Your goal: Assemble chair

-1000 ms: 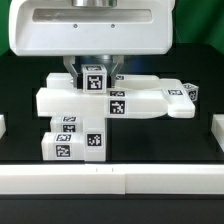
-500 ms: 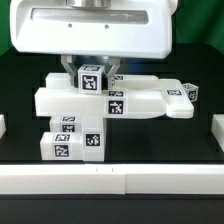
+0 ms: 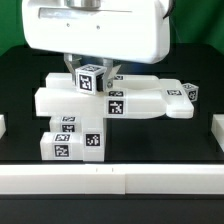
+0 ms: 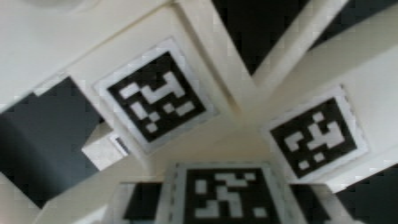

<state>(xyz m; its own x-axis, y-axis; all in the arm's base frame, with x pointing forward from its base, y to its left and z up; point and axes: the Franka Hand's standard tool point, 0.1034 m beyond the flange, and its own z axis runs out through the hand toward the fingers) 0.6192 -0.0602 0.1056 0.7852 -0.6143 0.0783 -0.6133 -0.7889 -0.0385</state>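
Observation:
The chair is a cluster of chunky white tagged parts in the middle of the black table. A wide slab point(image 3: 80, 100) lies across the top, a block point(image 3: 76, 142) with several tags stands below it, and a small cube point(image 3: 190, 93) sits at its right end. My gripper point(image 3: 92, 72) hangs over the cluster, its big white body filling the top of the exterior view. It is shut on a small tagged cube point(image 3: 93, 80) that sits on top of the slab. In the wrist view this cube point(image 4: 226, 196) lies between my gripper's point(image 4: 226, 205) fingers, with the X-braced frame point(image 4: 222, 80) beyond it.
A low white rail point(image 3: 110, 180) runs along the front of the table. Short white pieces stand at the exterior view's left edge point(image 3: 4, 126) and right edge point(image 3: 216, 132).
The gripper body has turned markedly in the exterior view, and the held cube's tag face has turned with it. The other chair parts have not moved.

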